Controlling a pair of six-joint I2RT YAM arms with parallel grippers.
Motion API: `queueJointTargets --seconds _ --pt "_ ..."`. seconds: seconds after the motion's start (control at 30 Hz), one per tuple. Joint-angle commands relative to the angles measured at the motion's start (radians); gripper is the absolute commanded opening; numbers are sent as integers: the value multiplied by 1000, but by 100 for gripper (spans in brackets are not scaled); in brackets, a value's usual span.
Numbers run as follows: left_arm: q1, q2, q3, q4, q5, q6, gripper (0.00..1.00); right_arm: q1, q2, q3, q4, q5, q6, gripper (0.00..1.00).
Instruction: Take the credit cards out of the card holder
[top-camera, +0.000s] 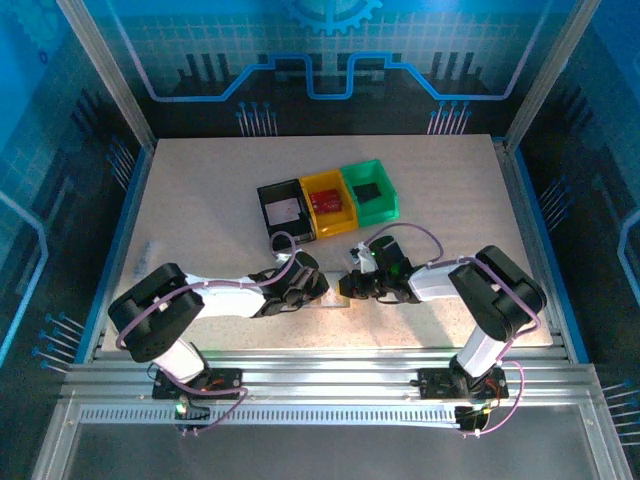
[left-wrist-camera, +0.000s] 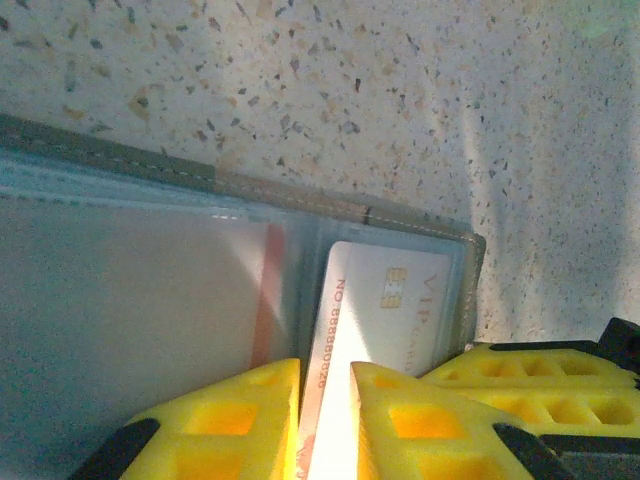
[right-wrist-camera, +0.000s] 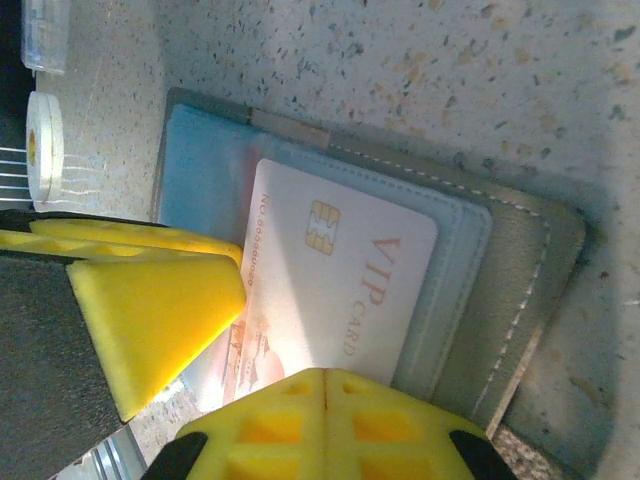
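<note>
The grey card holder (right-wrist-camera: 520, 290) lies open on the speckled table, its pale see-through sleeves (left-wrist-camera: 120, 300) facing up. A whitish credit card (right-wrist-camera: 340, 290) marked VIP sticks partly out of a sleeve. A reddish-pink card edge (left-wrist-camera: 268, 290) shows inside another sleeve. My left gripper (left-wrist-camera: 325, 400) is partly open at the whitish card's long edge, its yellow fingers (right-wrist-camera: 150, 310) at the card's left side. My right gripper (right-wrist-camera: 325, 400) is shut with nothing between its fingers, its tips over the card and holder. In the top view the two grippers (top-camera: 318, 285) (top-camera: 350, 287) meet near the table's front.
Three small bins stand in a row behind the grippers: black (top-camera: 262, 205), yellow (top-camera: 322, 178) and green (top-camera: 390, 195), each with something inside. Bare speckled table (left-wrist-camera: 400, 100) lies beyond the holder. The metal frame runs along the near edge.
</note>
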Motion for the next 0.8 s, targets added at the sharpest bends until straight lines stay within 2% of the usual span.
queueJointTargets --seconds 0.0,0.77 --pt "-2 -6 -24 133 -4 6 20 -4 52 -35 -42 6 11 0" --pt "-1 -21 -101 357 87 27 13 -22 45 -43 -26 -19 17 0"
